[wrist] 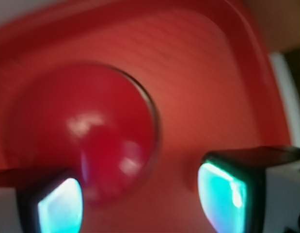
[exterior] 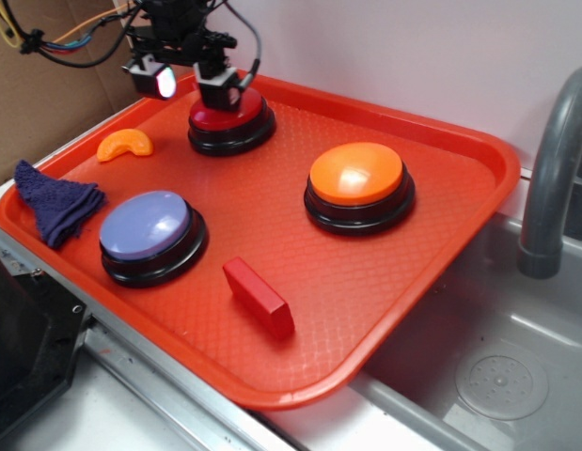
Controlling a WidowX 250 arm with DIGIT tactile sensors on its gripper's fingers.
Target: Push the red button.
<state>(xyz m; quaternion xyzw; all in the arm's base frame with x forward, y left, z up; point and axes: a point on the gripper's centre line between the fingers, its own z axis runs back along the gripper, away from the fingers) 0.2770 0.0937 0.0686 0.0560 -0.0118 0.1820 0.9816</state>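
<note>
Hovering over the red button (exterior: 229,115), the hand (exterior: 194,83) has its fingers spread, grasping nothing.

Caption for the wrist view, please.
Blurred close-up: open gripper just above the red button on the orange tray.

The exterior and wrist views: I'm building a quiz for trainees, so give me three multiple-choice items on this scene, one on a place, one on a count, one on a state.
1. Where on the tray is the red button?
A. far corner, under the tool
B. near edge
C. in the sink

2. How many domed buttons are on the tray?
A. two
B. three
C. four

3. How are the tool's fingers set?
A. clamped on the block
B. apart, one over the red button's dome
C. shut on the cloth

Answers: 1 A, the tool sits right over it at the back. 2 B, red, orange and purple. 3 B, the wrist view shows one finger over the dome and the other beside it.
</note>
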